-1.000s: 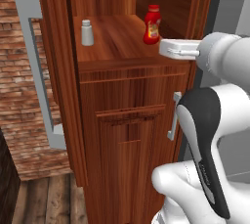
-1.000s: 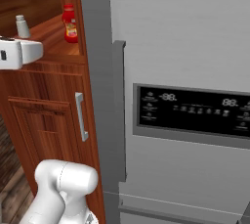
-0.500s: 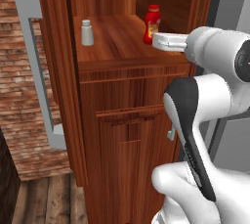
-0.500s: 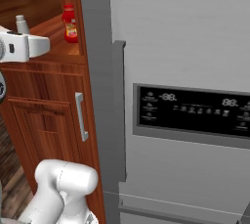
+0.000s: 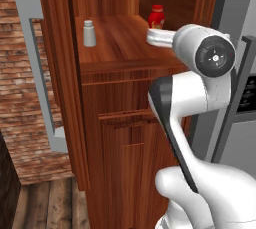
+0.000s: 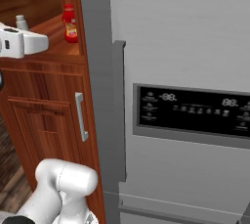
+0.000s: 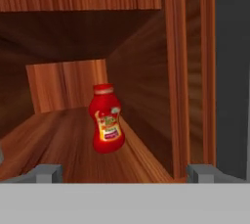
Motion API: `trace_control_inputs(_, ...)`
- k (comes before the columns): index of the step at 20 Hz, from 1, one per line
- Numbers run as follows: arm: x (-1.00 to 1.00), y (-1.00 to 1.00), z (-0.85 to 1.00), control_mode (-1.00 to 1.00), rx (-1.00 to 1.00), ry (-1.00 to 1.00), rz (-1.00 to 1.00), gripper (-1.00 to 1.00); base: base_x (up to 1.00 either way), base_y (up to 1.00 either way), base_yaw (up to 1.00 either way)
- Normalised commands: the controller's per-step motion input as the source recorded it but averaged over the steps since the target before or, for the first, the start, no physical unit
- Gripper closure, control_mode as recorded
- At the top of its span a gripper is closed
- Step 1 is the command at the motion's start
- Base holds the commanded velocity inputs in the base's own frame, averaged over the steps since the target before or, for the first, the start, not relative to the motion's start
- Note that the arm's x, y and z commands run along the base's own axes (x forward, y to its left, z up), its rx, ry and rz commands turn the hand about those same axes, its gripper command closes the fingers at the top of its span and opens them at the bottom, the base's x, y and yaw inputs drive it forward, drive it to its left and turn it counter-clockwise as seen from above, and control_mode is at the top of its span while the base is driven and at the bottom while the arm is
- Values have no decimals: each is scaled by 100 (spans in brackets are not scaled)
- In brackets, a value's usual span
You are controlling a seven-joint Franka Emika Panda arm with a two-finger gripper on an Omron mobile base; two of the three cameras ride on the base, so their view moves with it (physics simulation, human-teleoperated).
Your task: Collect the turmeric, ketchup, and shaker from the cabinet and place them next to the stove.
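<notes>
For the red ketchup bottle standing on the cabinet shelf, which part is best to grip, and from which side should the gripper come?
Probably the wide lower body of the ketchup, around the label, approached level from the open front of the cabinet. The bottle stands upright near the right wall, and the cap is narrower. The open gripper already faces it, with room on both sides.

Arm outstretched, tool (image 7: 124, 173) level, fingers wide apart.

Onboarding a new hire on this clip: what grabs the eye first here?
The red ketchup standing upright on the cabinet shelf, straight ahead of the open gripper and not yet touched. Then the small pale shaker standing alone further left on the same shelf, and the big grey fridge with its dark display panel right of the cabinet.
</notes>
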Motion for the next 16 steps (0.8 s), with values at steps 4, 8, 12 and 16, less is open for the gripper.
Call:
trace_control_inputs(4, 10, 7, 0, -100, 0, 0, -12, -100, 0, 0, 0)
trace_control_inputs(8, 14, 9, 0, -100, 0, 0, -12, -100, 0, 0, 0)
trace_control_inputs(12, 16, 11, 0, -100, 0, 0, -9, -100, 0, 0, 0)
trace_control_inputs(16, 20, 13, 0, -100, 0, 0, -2, -100, 0, 0, 0)
